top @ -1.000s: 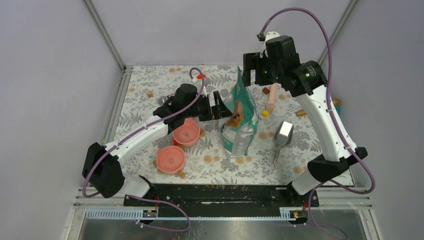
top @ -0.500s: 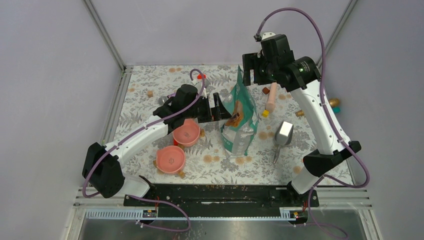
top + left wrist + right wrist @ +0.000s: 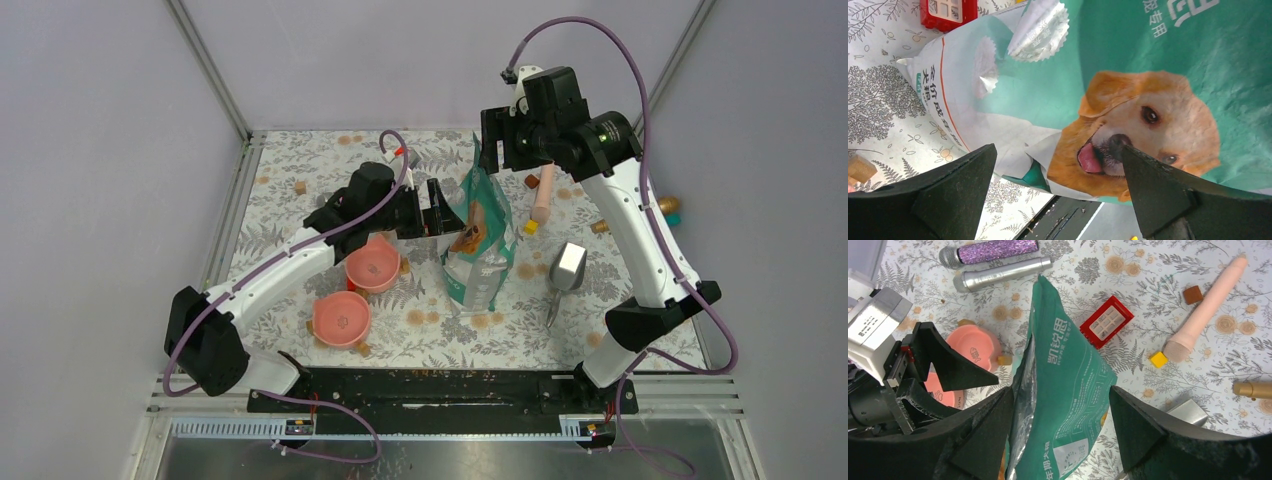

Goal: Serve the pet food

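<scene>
The pouch point(image 3: 478, 240) stood upright near the middle of the table point(image 3: 440, 330), its golden retriever print facing 9 o'clock. None of the pet food could be seen as loose kibble, so it was presumably inside the pouch. In the right wrist view the mouth of the pouch looked slightly parted, with silver lining showing along one edge.

The left gripper point(image 3: 440, 212) hung at the pouch's 9 o'clock side. Its jaws were spread wide and held nothing, and its own camera framed the dog's face between the two fingertips. The right gripper point(image 3: 497, 150) hovered over the pouch's top at 12 o'clock, also spread and empty, with the upper edge of the bag lying between its fingers but not touching them.

Two pink bowls waited at roughly 8 o'clock from the pouch, the far bowl point(image 3: 355, 280) just beside it and the near bowl point(image 3: 318, 322) closer to the arm bases. A metal scoop point(image 3: 567, 267) lay at about 4 o'clock.

The step in hand looked like taking hold of the bag, and no serving had started. The next move probably called for the left jaws to close on the pouch's body without crushing it. The right gripper would then need to drop a little and pinch the top edge squarely. A one-sided grab risked toppling the pouch, which stood on a narrow base, before it could be tipped towards the far bowl
</scene>
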`<state>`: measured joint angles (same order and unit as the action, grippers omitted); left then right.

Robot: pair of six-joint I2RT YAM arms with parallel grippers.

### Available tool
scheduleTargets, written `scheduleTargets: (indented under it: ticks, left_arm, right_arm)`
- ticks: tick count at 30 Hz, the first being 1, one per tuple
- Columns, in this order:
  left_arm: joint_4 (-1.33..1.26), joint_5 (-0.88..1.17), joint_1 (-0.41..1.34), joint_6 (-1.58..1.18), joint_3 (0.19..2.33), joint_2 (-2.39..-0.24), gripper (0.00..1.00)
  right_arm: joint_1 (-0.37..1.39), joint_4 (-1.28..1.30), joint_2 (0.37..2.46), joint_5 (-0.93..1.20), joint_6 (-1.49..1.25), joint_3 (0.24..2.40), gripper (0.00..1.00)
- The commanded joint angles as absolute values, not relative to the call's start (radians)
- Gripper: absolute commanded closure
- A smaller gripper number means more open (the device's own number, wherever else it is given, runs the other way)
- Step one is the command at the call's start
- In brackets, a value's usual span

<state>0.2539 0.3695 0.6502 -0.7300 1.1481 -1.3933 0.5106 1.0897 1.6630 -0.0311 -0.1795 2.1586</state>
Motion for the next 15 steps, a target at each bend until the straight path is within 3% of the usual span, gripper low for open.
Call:
scheduleTargets:
  ticks: [1,6,9,15]
  left_arm:
    - [0.229,0.378,0.654,-0.716,1.201,-1.387,0.01]
    - [0.229,0.385,0.655,-0.713,1.207,-1.389,0.01]
    - [0.229,0.382,0.654,-0.708,1.209,-1.387,0.01]
    - [0.229,0.389,0.656,-0.709,1.220,-1.404,0.01]
  right_arm:
    - [0.508,1.059,1.644,0.010,-0.175,2.167,0.23]
    - [0.508,1.058,1.653,-0.077,-0.168,2.159,0.29]
    - [0.508,1.060,1.646,-0.071,-0.160,2.132,0.37]
    - [0.507,1.060,1.608,0.073,-0.149,2.068,0.38]
